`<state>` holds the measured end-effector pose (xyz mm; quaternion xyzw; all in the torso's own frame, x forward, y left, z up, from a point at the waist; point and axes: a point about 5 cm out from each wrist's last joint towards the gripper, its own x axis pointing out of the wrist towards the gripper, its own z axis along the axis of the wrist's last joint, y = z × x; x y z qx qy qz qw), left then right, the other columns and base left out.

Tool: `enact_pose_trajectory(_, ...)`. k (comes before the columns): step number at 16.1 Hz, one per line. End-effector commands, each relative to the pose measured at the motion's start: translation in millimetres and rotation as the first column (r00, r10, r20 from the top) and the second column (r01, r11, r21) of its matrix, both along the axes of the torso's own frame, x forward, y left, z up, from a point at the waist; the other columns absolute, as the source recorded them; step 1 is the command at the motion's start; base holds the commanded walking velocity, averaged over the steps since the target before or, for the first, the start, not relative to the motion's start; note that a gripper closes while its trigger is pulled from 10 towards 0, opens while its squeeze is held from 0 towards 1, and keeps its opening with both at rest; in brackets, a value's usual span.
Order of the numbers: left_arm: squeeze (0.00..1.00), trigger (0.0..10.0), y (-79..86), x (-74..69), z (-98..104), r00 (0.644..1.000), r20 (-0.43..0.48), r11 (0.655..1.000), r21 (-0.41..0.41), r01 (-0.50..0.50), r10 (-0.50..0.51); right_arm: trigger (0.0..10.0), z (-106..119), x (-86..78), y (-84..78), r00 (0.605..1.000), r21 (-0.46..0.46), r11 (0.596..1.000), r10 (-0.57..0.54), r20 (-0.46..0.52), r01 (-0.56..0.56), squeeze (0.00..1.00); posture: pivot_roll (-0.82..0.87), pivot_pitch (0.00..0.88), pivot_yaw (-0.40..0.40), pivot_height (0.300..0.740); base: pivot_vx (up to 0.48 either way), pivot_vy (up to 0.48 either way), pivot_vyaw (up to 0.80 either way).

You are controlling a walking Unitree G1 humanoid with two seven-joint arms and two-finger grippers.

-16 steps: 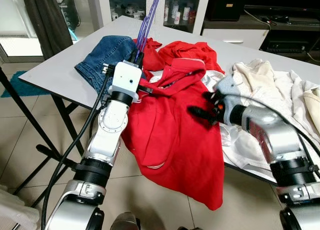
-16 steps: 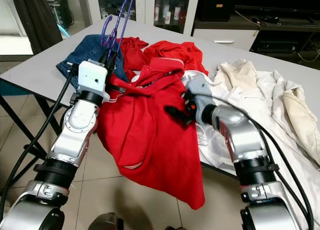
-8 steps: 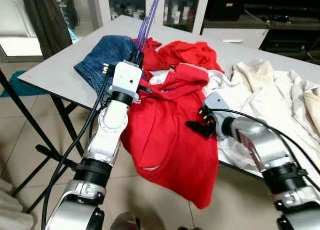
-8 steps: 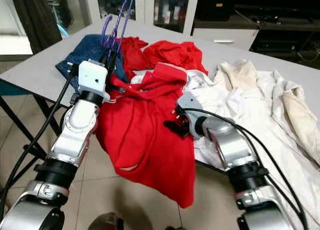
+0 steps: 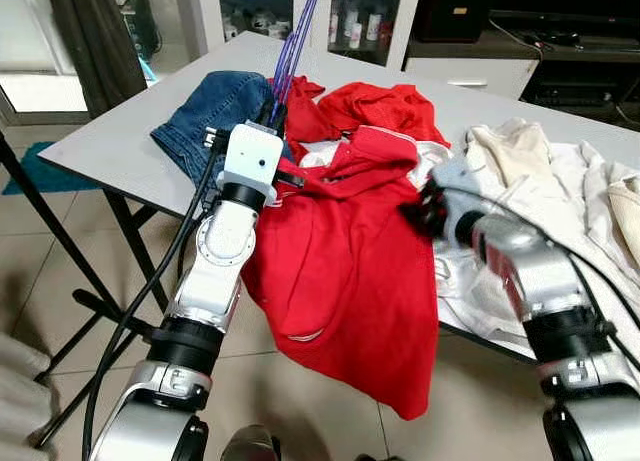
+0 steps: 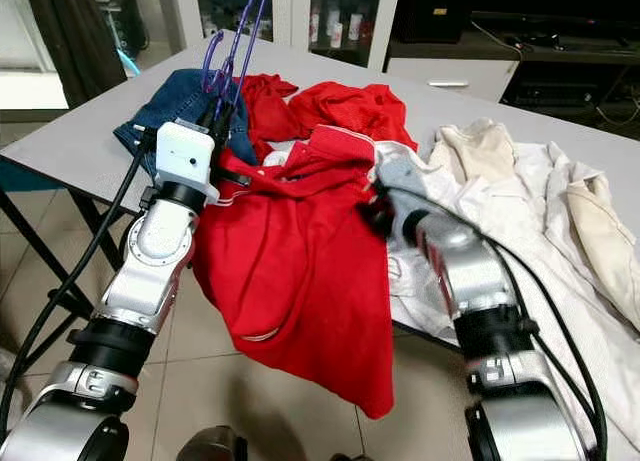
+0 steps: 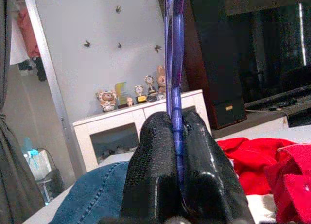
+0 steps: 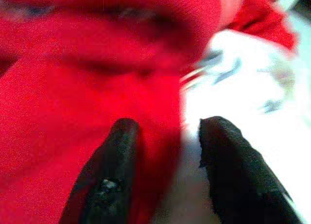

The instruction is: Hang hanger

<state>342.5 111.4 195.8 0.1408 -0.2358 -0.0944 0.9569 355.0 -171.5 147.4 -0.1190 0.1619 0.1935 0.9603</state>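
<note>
Left gripper (image 7: 176,136) jaws clamped on purple hanger (image 7: 173,63); right gripper (image 8: 167,136) jaws parted, seemingly against red shirt (image 5: 345,271).

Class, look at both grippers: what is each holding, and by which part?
Left gripper is shut on the purple hanger, pinching its lower end. Right gripper is open at the red shirt's edge, holding nothing.

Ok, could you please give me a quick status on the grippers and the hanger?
Left gripper shut on purple hanger, held up over the table. Right gripper open at the red shirt's edge. Shirt draped off table, white clothes beside it.
</note>
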Motion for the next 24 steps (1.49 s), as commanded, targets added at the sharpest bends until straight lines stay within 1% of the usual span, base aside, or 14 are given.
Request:
enact_pose_trajectory(1, 0.00, 10.0, -2.0, 1.0, 6, 1.000, 0.021, 1.000, 0.006, 0.007, -0.007, 0.0, 10, 4.9, -4.1, 0.999, 0.023, 0.999, -0.034, 0.041, 0.034, 0.00, 0.24, 0.003, -0.039, 0.740, 0.000, 0.000, 0.00)
enact_pose_trajectory(3, 0.00, 10.0, -2.3, 1.1, 6, 1.000, 0.021, 1.000, 0.007, 0.007, -0.007, 0.0, 14, 8.0, -4.4, 0.998, 0.020, 0.999, -0.034, 0.052, 0.033, 0.00, 0.24, 0.002, -0.039, 0.740, 0.000, 0.000, 0.00)
enact_pose_trajectory(4, 0.00, 10.0, -2.6, 0.8, 6, 1.000, 0.022, 1.000, 0.007, 0.008, -0.008, 0.0, 15, 7.2, -2.0, 0.998, 0.001, 1.000, 0.000, 0.058, 0.000, 0.00, 0.24, 0.002, -0.039, 0.740, 0.000, 0.000, 0.00)
enact_pose_trajectory(5, 0.00, 10.0, -2.3, 0.8, 6, 1.000, 0.022, 1.000, 0.007, 0.007, -0.007, 2.2, 18, 3.3, 6.4, 0.993, -0.004, 0.997, 0.082, 0.079, -0.082, 0.00, 0.24, 0.002, -0.039, 0.740, 0.000, 0.000, 0.00)
enact_pose_trajectory(6, 0.00, 10.0, -1.8, 0.6, 5, 1.000, 0.021, 1.000, 0.008, 0.006, -0.007, 10.0, 21, -1.4, 14.6, 0.984, 0.014, 0.988, 0.149, 0.102, -0.151, 0.00, 0.24, 0.003, -0.039, 0.740, 0.000, 0.000, 0.00)
enact_pose_trajectory(7, 0.00, 10.0, -1.5, 0.4, 5, 1.000, 0.020, 1.000, 0.009, 0.007, -0.007, 10.0, 25, -4.2, 18.9, 0.977, 0.047, 0.982, 0.175, 0.124, -0.182, 0.00, 0.24, 0.003, -0.039, 0.740, 0.000, 0.000, 0.00)
enact_pose_trajectory(8, 0.00, 10.0, -1.5, 0.4, 5, 1.000, 0.020, 1.000, 0.009, 0.007, -0.007, 10.0, 26, -5.6, 19.1, 0.975, 0.064, 0.980, 0.180, 0.131, -0.190, 0.54, 0.24, 0.003, -0.039, 0.740, 0.000, 0.000, 0.00)
enact_pose_trajectory(9, 0.00, 10.0, -1.6, 0.4, 5, 1.000, 0.020, 1.000, 0.009, 0.007, -0.007, 10.0, 28, -7.8, 19.2, 0.972, 0.087, 0.975, 0.189, 0.139, -0.202, 1.00, 0.24, 0.003, -0.039, 0.740, 0.000, 0.000, 0.00)
enact_pose_trajectory(11, 0.00, 10.0, -2.4, 1.2, 6, 1.000, 0.022, 1.000, 0.008, 0.010, -0.011, 10.0, 32, -16.8, 22.4, 0.953, 0.160, 0.943, 0.271, 0.133, -0.290, 1.00, 0.24, 0.000, -0.034, 0.740, 0.000, 0.000, 0.00)
enact_pose_trajectory(12, 0.00, 10.0, -2.8, 1.4, 7, 1.000, 0.023, 1.000, 0.009, 0.013, -0.013, 10.0, 34, -24.3, 25.0, 0.935, 0.199, 0.915, 0.332, 0.128, -0.352, 1.00, 0.24, 0.000, -0.033, 0.740, 0.000, 0.000, 0.00)
enact_pose_trajectory(13, 0.00, 10.0, -2.9, 1.3, 7, 1.000, 0.023, 1.000, 0.009, 0.014, -0.014, 10.0, 33, -28.5, 26.2, 0.924, 0.203, 0.902, 0.364, 0.113, -0.381, 1.00, 0.23, 0.000, -0.032, 0.740, 0.000, 0.000, 0.00)
enact_pose_trajectory(21, 0.00, 10.0, -4.2, 0.8, 5, 1.000, 0.020, 1.000, 0.006, 0.013, -0.013, 10.0, 3, -47.5, 32.1, 0.887, 0.178, 0.878, 0.459, -0.057, -0.444, 1.00, 0.23, 0.000, -0.043, 0.740, 0.000, 0.000, 0.00)
enact_pose_trajectory(23, 0.00, 10.0, -4.6, 0.9, 5, 1.000, 0.019, 1.000, 0.005, 0.012, -0.013, 10.0, -7, -48.6, 32.2, 0.888, 0.137, 0.892, 0.446, -0.112, -0.430, 1.00, 0.23, 0.000, -0.044, 0.740, 0.000, 0.000, 0.00)
enact_pose_trajectory(24, 0.00, 10.0, -4.7, 0.9, 5, 1.000, 0.019, 1.000, 0.004, 0.013, -0.013, 10.0, -10, -48.2, 32.6, 0.891, 0.114, 0.898, 0.437, -0.121, -0.425, 0.00, 0.23, 0.000, -0.044, 0.740, 0.000, 0.000, 0.00)
